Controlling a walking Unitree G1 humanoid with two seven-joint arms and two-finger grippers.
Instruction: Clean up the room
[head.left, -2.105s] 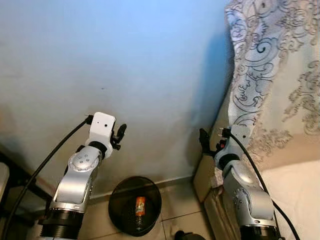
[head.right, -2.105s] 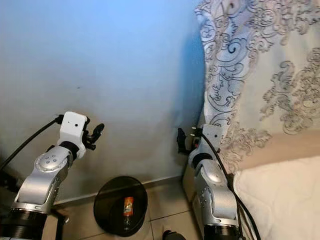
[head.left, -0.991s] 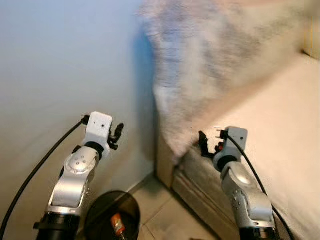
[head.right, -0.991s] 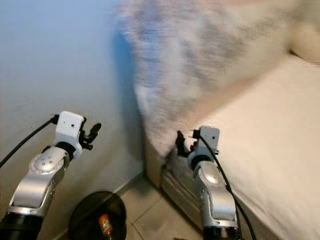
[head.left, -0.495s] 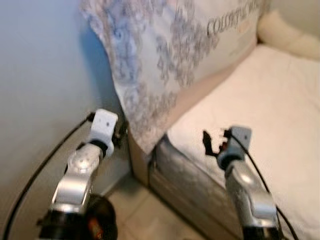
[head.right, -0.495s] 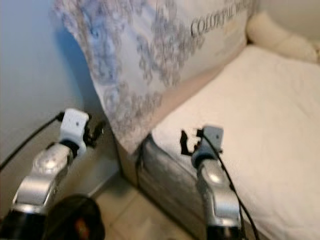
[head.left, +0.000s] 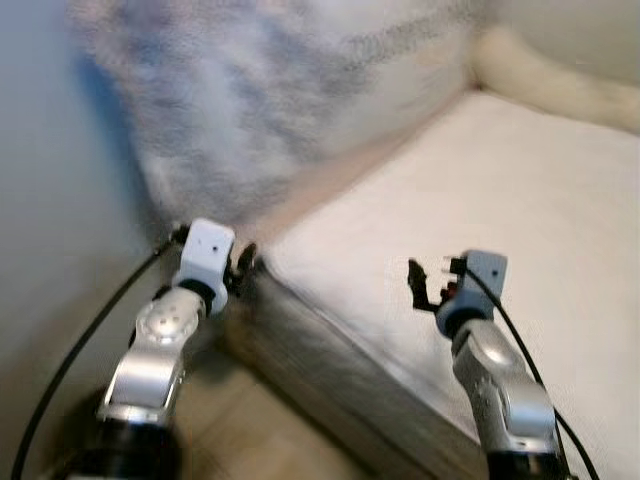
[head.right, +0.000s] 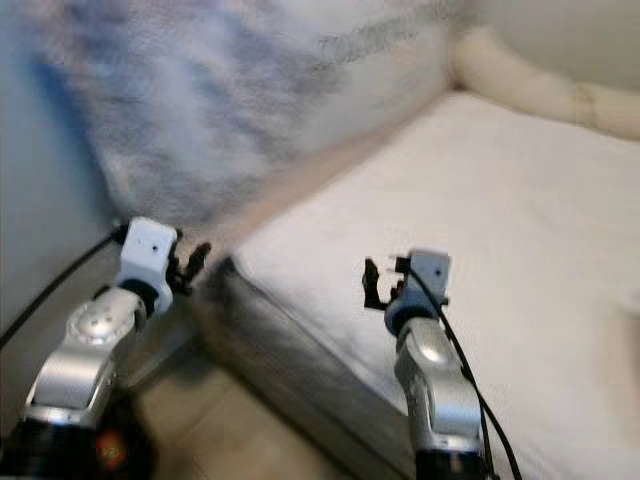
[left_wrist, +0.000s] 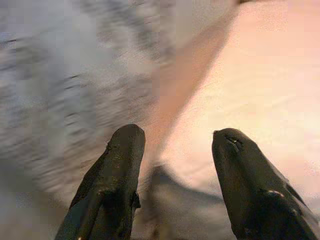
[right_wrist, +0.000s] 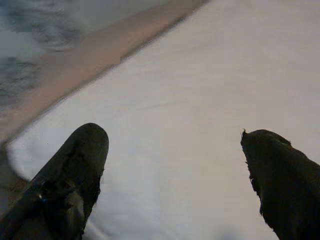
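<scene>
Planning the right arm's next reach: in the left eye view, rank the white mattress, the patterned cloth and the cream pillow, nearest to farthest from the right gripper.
1. White mattress: directly beneath and around the right gripper.
2. Patterned cloth: up and toward the robot's left, at the bed's head.
3. Cream pillow: at the far edge, along the wall.
</scene>
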